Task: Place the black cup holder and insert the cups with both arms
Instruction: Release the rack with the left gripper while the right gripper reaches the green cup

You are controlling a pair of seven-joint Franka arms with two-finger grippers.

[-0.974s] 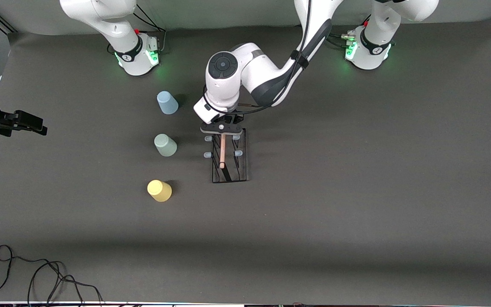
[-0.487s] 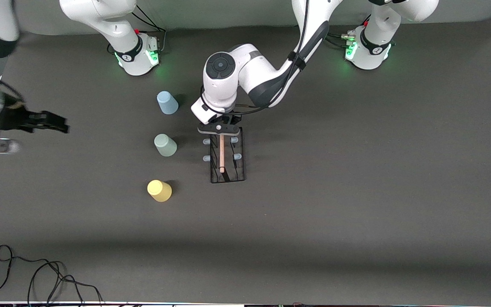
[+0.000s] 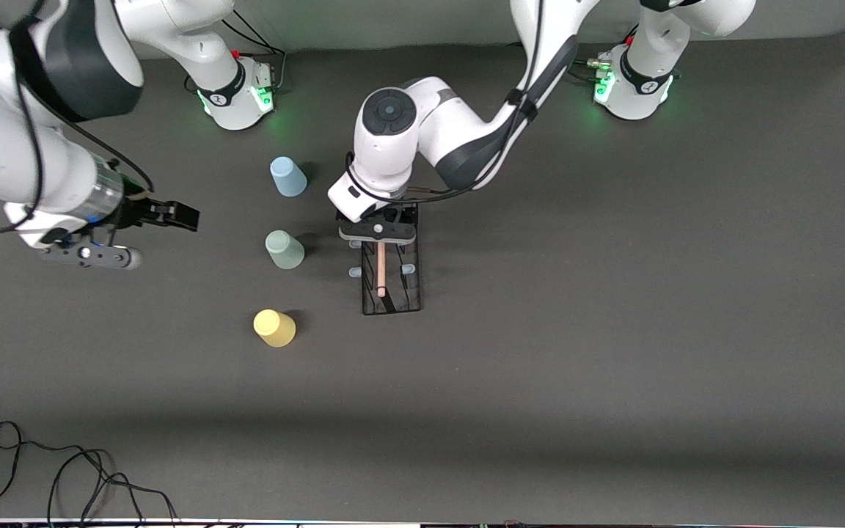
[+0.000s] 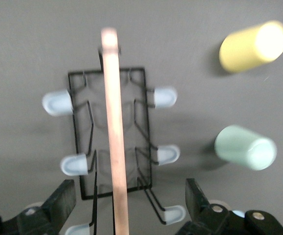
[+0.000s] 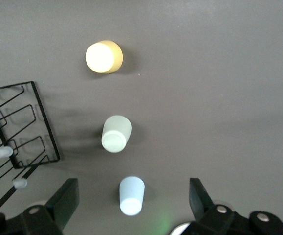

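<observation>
Dark grey table, covered with matte cloth. Two white arms above it. Left arm reaching from its base down to the middle of the table; right arm hanging over the right arm's end of the table, apart from all things.

Black cup holder standing flat on the table, right under the left claw. Left claw spread wide, fingers on both sides of the wooden handle and not touching it. Pale-tipped pegs sticking out from the two long sides of the rack.

Right claw also spread, holding nothing, pointing toward the cups.

Three cups in a row between the right claw and the rack, all upside down. Blue cup farthest from the front camera, green cup in the middle, just beside the rack, yellow cup nearest to the front camera. No cup on a peg yet. In the right wrist view, blue cup closest to the claw, then green, then yellow.
</observation>
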